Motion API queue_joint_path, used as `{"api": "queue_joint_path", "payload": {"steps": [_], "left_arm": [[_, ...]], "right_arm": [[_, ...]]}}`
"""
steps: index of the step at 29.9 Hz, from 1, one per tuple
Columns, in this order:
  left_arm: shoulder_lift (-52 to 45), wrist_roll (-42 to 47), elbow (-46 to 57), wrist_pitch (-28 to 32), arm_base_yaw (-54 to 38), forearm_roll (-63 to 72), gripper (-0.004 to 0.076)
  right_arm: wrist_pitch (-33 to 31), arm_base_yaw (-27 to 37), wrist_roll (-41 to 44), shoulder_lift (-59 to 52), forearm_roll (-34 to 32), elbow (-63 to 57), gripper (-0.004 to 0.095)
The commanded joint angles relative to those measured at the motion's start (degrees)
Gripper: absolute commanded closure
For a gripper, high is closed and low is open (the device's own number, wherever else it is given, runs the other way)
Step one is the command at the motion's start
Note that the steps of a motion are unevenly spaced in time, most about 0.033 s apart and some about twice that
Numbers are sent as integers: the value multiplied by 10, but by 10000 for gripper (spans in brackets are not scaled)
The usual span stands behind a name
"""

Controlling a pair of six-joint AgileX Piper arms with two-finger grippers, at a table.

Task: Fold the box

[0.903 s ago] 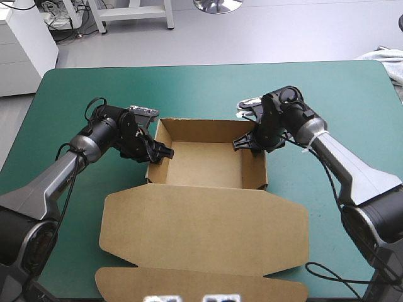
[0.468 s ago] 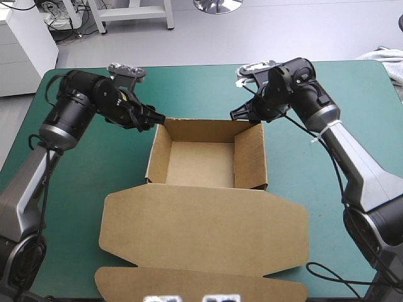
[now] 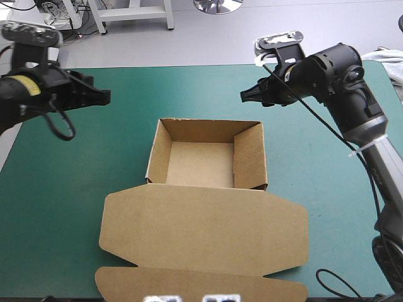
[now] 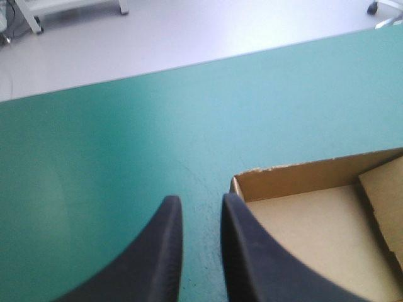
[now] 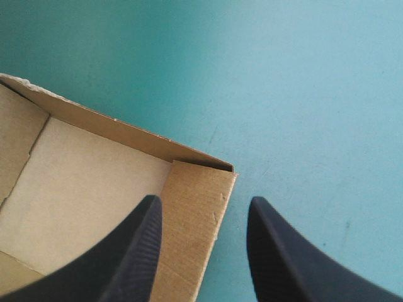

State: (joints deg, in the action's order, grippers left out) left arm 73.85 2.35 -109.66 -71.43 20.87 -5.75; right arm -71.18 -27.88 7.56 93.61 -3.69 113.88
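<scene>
Ahead of both grippers, between them: box (image 3: 200, 165), brown, an open tray, walls up (lid (image 3: 204, 229) flat on the teal-green cover (image 3: 315, 157)). Left gripper (image 4: 198, 202): black fingers narrowly parted, empty, a tray corner just ahead. Right gripper (image 5: 203, 202): fingers partly open, empty, above the other far corner.

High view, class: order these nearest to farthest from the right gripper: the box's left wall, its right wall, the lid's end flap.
1. The right wall, on the side of the right gripper.
2. The left wall, opposite, farther left.
3. The end flap, at the near edge of the table.
</scene>
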Motion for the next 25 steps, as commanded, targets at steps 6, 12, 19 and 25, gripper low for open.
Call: {"api": "queue_joint_path", "payload": {"steps": [6,12,19,25], "left_arm": [[-149,6,19,-24,2,3,734],[-255,6,164,-24,2,3,734],[-377,17,346,-24,2,17,734],[-452,17,475,-24,2,63,734]], "right_arm": [[-7,3,12,-55,-10,18,507],[-7,3,14,-53,-4,18,507],[-7,3,14,-44,-4,18,507],[-7,3,33,-25,-3,-11,508]]}}
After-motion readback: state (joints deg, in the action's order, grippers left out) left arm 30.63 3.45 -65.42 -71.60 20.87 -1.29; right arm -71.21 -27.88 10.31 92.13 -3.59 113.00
